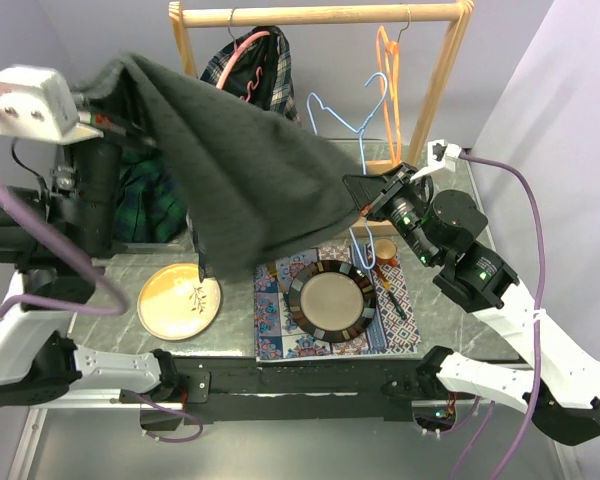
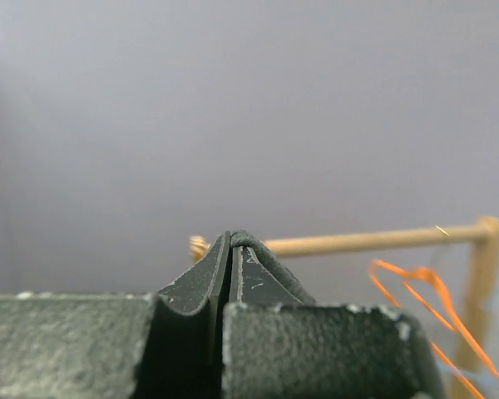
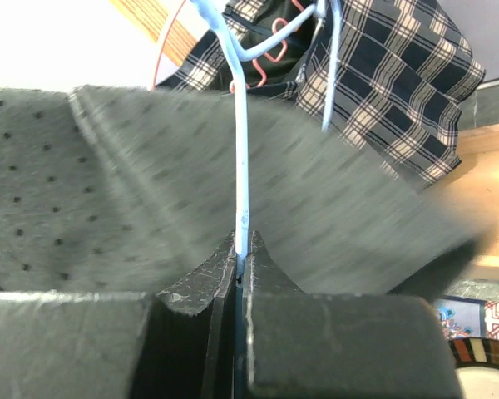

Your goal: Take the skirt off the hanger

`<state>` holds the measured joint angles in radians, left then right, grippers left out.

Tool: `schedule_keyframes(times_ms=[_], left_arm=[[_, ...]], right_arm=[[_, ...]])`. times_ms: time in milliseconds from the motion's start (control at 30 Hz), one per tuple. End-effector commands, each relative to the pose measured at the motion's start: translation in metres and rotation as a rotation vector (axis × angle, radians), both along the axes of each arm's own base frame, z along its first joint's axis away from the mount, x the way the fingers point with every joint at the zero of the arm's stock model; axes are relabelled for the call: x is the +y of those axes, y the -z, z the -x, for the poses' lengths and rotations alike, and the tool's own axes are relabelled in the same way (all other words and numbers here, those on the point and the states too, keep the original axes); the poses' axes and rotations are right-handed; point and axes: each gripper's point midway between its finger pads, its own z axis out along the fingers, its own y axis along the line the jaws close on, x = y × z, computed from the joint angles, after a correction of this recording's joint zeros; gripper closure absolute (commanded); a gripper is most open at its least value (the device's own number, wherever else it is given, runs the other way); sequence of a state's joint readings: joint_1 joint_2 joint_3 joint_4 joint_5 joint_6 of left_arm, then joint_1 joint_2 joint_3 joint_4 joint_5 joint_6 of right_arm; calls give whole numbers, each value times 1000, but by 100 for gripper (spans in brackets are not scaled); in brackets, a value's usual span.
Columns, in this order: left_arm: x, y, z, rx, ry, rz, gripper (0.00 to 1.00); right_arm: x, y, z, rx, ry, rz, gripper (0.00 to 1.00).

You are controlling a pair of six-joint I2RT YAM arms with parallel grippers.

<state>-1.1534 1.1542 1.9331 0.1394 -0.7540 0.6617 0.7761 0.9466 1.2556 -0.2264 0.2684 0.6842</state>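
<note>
A dark grey skirt [image 1: 250, 170] hangs stretched in the air between my two grippers. My left gripper [image 1: 120, 130] holds its upper left end, high at the left. In the left wrist view that gripper [image 2: 230, 237] is shut, with a dark fabric edge [image 2: 262, 251] pinched at its tips. My right gripper [image 1: 358, 190] is at the skirt's right end, shut on the thin wire of the light blue hanger [image 1: 352, 122]. The right wrist view shows the blue hanger wire [image 3: 241, 150] rising out of the shut right gripper [image 3: 240, 249], with the skirt [image 3: 108, 183] blurred behind it.
A wooden rack [image 1: 320, 14] stands at the back with orange hangers [image 1: 388, 70] and a plaid garment [image 1: 265, 70] on a pink hanger. Below the skirt lie a yellow plate [image 1: 178, 300], a dark plate [image 1: 332, 300] on a patterned placemat [image 1: 280, 330], and a small cup [image 1: 385, 250].
</note>
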Motion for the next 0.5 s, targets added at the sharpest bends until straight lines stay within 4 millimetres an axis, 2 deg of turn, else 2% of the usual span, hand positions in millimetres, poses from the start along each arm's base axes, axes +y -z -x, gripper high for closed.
schedule_keyframes(times_ms=[0,33,100,167,300,333,467], left_arm=[[57,-53,11,-87,-212,123,99],[86,-71,24,-117,-235,184,99],[86,-78,22,-143,-292,204,99],[89,-78,23,-165,-404,140,99],[90,-78,17,-197,-468,119,99],[87,-79,10,-206,-470,99,99],[93,-72,-12,-183,-581,56,99]], right_arm=[[-8,-29,4,-84,9,-25,100],[-6,-30,4,-86,5,-24,100],[-5,-32,5,-95,-8,-20,100],[-1,-36,6,-105,-28,-14,100],[-1,-42,8,-122,-36,14,100],[-3,-48,8,-131,-30,12,100],[-12,-50,5,-126,14,45,100]])
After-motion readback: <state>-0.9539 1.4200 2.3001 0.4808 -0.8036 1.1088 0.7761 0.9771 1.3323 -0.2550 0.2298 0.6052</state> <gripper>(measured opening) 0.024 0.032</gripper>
